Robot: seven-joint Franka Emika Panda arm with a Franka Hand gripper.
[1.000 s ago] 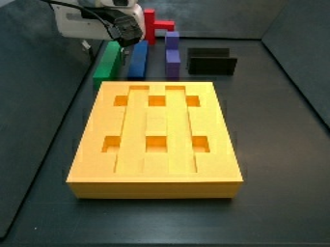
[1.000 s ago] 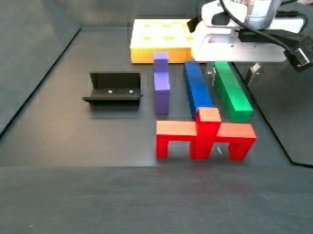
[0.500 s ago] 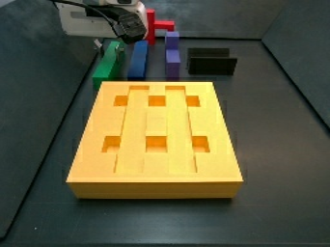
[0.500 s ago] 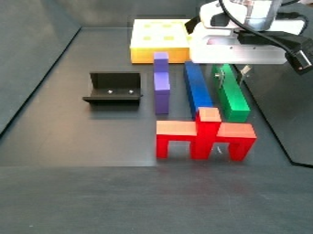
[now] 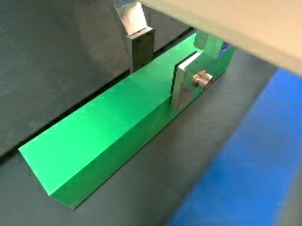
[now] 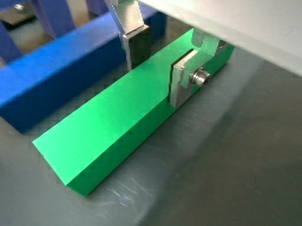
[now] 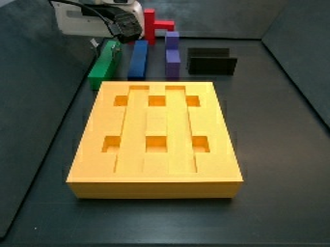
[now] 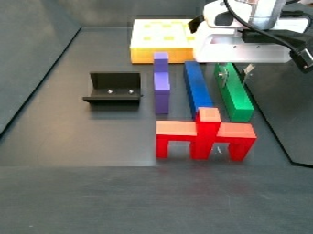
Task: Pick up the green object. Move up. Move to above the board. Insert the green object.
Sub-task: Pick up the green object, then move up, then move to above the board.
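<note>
The green object [image 7: 102,63] is a long green bar lying flat on the dark floor, behind the board's far left corner. In a side view [image 8: 236,99] it is the outermost of three parallel bars. My gripper [image 7: 114,37] is low near one end of it, also seen in a side view [image 8: 232,69]. In both wrist views the gripper [image 5: 163,62] [image 6: 162,62] straddles the bar [image 5: 106,132] [image 6: 112,132], one finger on each long side, jaws closed on it, the bar resting on the floor. The board [image 7: 154,183] is a thick orange-yellow slab with square holes, also seen in a side view [image 8: 160,37].
A blue bar [image 7: 137,58] [image 8: 199,87] [image 6: 59,71] lies right beside the green one, then a purple bar [image 7: 172,55] [image 8: 162,82]. Red pieces [image 8: 202,137] [image 7: 154,21] stand at the bars' ends. The fixture [image 7: 210,61] [image 8: 113,89] stands beyond the purple bar.
My gripper has closed on the green bar. The green bar has shifted slightly; the other bars have not moved.
</note>
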